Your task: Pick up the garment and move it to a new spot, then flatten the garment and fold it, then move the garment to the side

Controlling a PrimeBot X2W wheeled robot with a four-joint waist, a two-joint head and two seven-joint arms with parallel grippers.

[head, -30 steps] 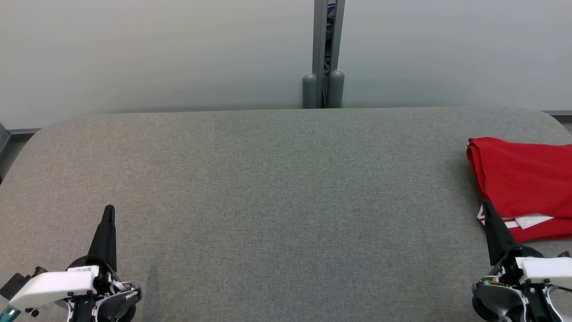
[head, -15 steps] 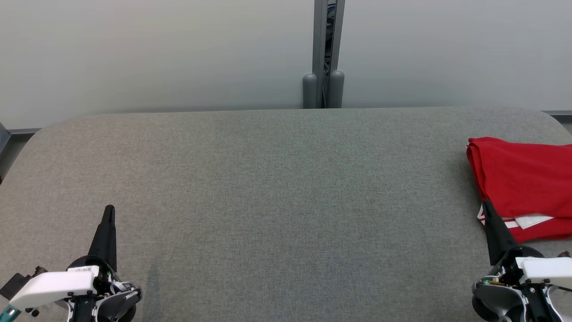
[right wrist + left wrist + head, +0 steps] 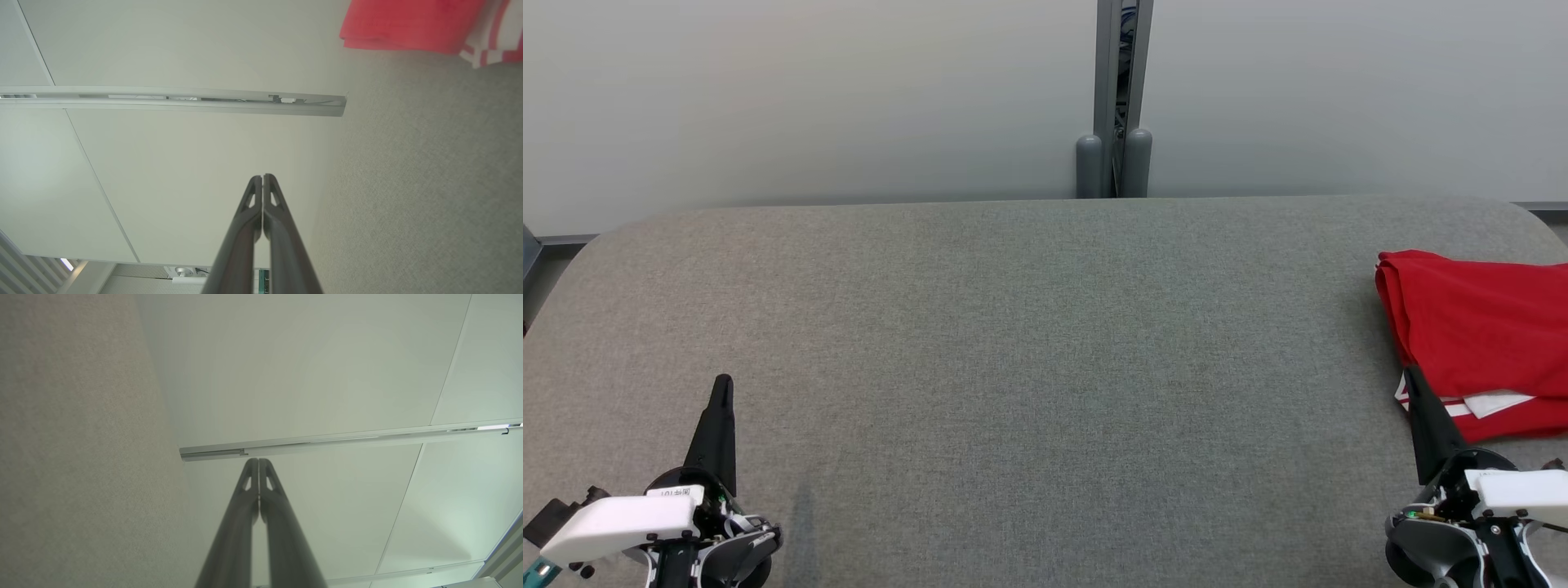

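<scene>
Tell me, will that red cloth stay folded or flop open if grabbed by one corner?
Probably flop: the red garment lies in soft, rounded folds, so its layers would likely droop open. It looks thin, so likely light. Pushed, it may bunch up on the textured grey table.

Garment [image 3: 1478, 335]: we see red cloth, folded flat, white-striped trim at its near edge.
Place: far right of the bench [image 3: 1029, 343].
</scene>
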